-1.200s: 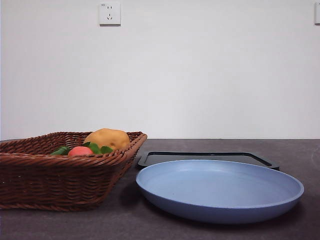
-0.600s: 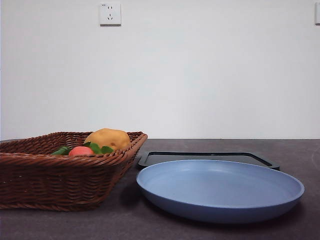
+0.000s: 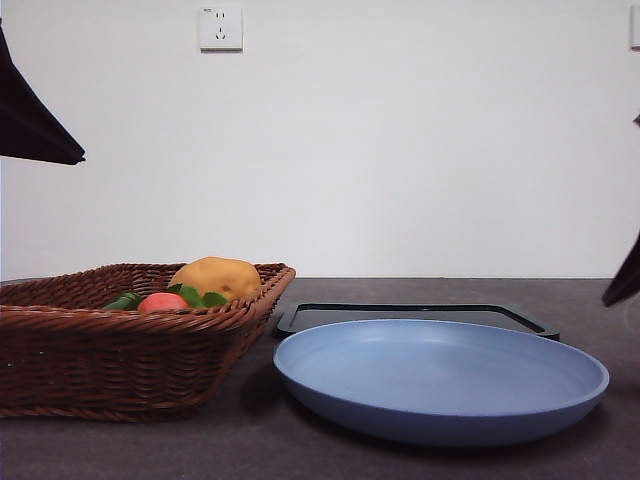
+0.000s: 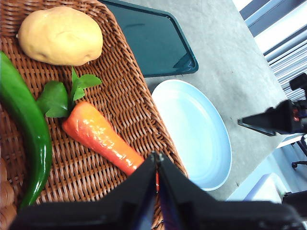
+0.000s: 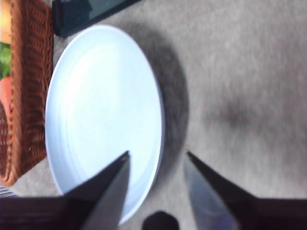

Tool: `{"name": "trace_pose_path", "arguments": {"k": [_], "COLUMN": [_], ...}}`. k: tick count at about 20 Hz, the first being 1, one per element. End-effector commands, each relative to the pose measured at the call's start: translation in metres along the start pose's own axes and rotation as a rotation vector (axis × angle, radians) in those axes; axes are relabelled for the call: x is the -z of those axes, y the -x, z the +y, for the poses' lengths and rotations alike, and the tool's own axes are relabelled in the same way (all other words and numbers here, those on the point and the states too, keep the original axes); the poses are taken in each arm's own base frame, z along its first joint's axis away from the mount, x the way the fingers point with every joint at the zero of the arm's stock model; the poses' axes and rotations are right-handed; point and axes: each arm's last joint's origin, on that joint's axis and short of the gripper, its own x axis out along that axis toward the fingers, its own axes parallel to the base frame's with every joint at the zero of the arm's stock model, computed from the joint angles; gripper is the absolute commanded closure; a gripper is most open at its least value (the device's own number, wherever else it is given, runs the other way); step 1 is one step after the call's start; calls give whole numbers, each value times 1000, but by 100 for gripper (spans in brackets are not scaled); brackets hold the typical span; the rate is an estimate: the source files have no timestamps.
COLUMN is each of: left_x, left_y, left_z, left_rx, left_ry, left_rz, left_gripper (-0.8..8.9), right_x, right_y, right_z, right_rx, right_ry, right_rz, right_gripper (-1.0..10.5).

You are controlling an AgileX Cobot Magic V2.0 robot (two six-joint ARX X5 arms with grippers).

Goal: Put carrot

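In the front view, a brown woven wicker basket (image 3: 120, 340) is standing on the dark counter (image 3: 600, 300) toward its left side. The smooth red-orange tapered toy carrot (image 3: 161, 302) is lying inside this basket, and only its thick end with flat green leaves is showing over the rim. A round yellow-brown potato (image 3: 215, 277) is lying just behind the carrot in the same basket. A wide light blue round plate (image 3: 440, 378) is sitting just beside the basket, on its right, and a flat black rectangular tray (image 3: 415, 316) is lying behind the plate. A dark arm tip is showing at the upper left edge, and another one at the right edge.

In the left wrist view, the left end effector (image 4: 156, 160) is hanging over the basket (image 4: 120, 96), and its two black jaws are pressed together with nothing between them. Their tips are standing above the thin end of the carrot (image 4: 103, 139). A long dark green vegetable (image 4: 26, 139) is lying beside the carrot, and the potato (image 4: 60, 36) is lying past the leaves. The plate (image 4: 192, 134) and the tray (image 4: 148, 40) are sitting outside the basket rim.

In the right wrist view, the right end effector (image 5: 157, 158) is hanging over the edge of the plate (image 5: 100, 110), with its jaws spread apart and holding nothing. The picture is blurred here.
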Motion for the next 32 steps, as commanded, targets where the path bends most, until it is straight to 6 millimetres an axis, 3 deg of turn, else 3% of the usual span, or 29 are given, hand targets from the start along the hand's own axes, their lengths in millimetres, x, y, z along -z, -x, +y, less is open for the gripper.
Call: {"name": "trace_pose_path", "arguments": {"k": [1,3,8,12,14,17,23,26,32], "left_x": [-3,-3,-3,-3,-3,-3,0,-4,-24], "left_y": [0,0,0,0,0,-1,-16,-34,-84], "left_z": [-2,-2,-2,-2,-2,-3,-17,-24,-23], "left_rx": [9,9,5,3,3,6,-83,-187,-338], "left_ry": [-26,-25,-25,-24,-23,-17,-36,-25,28], "left_rz": [-3,-3,-4,-4,-3,0,32,110,329], "left_gripper": [637,561,562,562,558,498,499,499,499], "right_x": [-8,-10,-10,-8,-8,-8,-3,-1,0], "right_y": [-8,-18,-43,-53,-53,-50,-26,-12,2], "right_z": [2,0,-3,-5,-5,-3,8,12,21], "right_rx": [5,22,12,15,17,14,71,156,150], "right_ry": [39,47,17,-10,-15,-24,9,49,89], "right_rz": [-20,-11,52,78,76,69,24,-46,-116], "right_gripper": [711,713,723,912,944,944,944,943,943]}}
